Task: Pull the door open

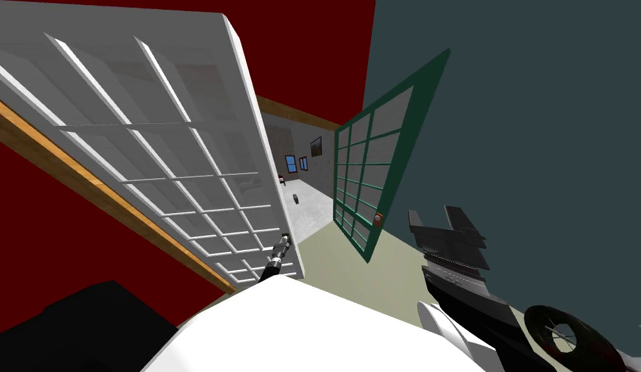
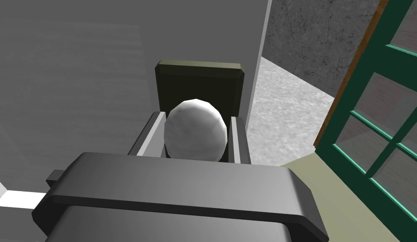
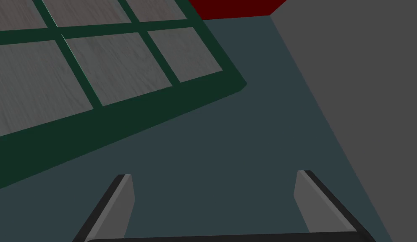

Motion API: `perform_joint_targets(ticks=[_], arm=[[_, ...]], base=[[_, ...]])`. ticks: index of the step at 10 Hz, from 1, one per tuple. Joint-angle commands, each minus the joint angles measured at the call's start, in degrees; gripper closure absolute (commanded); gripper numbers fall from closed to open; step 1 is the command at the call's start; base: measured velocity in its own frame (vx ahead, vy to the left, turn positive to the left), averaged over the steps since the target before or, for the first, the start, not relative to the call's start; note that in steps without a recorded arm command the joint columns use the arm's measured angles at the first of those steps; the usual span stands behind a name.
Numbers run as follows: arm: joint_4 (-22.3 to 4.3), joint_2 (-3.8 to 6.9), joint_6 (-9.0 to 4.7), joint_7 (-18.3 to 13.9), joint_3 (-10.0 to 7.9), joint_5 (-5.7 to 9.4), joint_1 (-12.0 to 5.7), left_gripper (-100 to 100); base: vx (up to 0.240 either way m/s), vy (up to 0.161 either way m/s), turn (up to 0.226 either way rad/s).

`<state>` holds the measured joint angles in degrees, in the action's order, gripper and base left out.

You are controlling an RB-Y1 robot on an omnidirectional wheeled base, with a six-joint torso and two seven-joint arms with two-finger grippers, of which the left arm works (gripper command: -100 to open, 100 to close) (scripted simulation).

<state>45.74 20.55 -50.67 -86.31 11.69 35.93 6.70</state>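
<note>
- Red wall [image 1: 41,226] with a wood strip [image 1: 86,179] is far off to the left of both pincers.
- A big white door [image 1: 151,148] with many glass squares stands open, with a gap beside its edge.
- The left pincer [image 2: 197,116] is at that edge, low on the door.
- It is clamped on the door's round white knob [image 2: 195,130], with one finger pressing each side.
- A dark plate [image 2: 199,80] sits on the door just behind the knob.
- Grey floor [image 1: 309,216] shows through the gap, to the right of the left pincer.
- A green door [image 1: 370,168] with glass squares and a small red knob [image 1: 378,219] stands between the two pincers.
- The right pincer [image 1: 436,216] is well apart from the white door.
- Its fingers are wide apart and hold nothing.
- It points at a dark blue-grey wall [image 1: 538,129], near a corner of the green door.
</note>
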Motion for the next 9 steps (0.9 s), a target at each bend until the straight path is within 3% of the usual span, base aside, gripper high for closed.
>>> perform_joint_targets(ticks=[1,6,7,8,9], arm=[[0.2,0.54,-0.69,-1.1,1.26,-0.65,0.56,100],[1.3,3.14,-2.75,-4.6,4.9,-2.55,2.34,100],[1.5,3.47,-3.01,-5.1,5.35,-2.79,2.56,100],[1.6,3.14,-2.57,-4.5,5.02,-2.61,2.4,100],[1.5,3.92,-3.66,-5.7,6.2,-3.14,3.23,100]], base=[[-0.216,0.025,-0.09],[-0.203,0.041,-0.097],[-0.223,0.03,-0.083],[-0.095,0.005,-0.024],[-0.131,0.002,-0.109]])
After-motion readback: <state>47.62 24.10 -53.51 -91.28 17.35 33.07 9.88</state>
